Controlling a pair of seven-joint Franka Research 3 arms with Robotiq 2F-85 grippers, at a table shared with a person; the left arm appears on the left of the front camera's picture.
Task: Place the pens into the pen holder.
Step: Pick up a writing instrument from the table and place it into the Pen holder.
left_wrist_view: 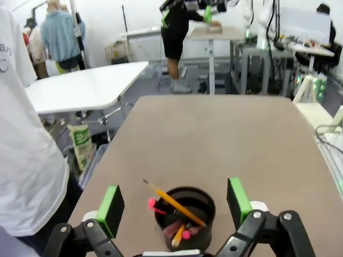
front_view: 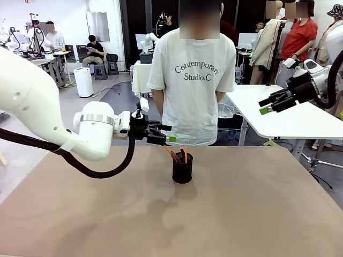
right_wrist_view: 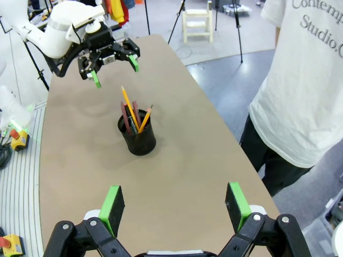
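Observation:
The black mesh pen holder stands on the brown table near its far edge. The pens lean inside it with their tops sticking out. In the left wrist view the orange-yellow pencil slants across the holder, with a dark pen with red parts beside it. My left gripper hovers open just left of and above the holder, holding nothing. My right gripper hangs open and high at the right, away from the table. From there the holder and the left gripper lie ahead.
A person in a white T-shirt stands at the far edge, right behind the holder. A white table sits behind at the right. The brown table's near half is bare.

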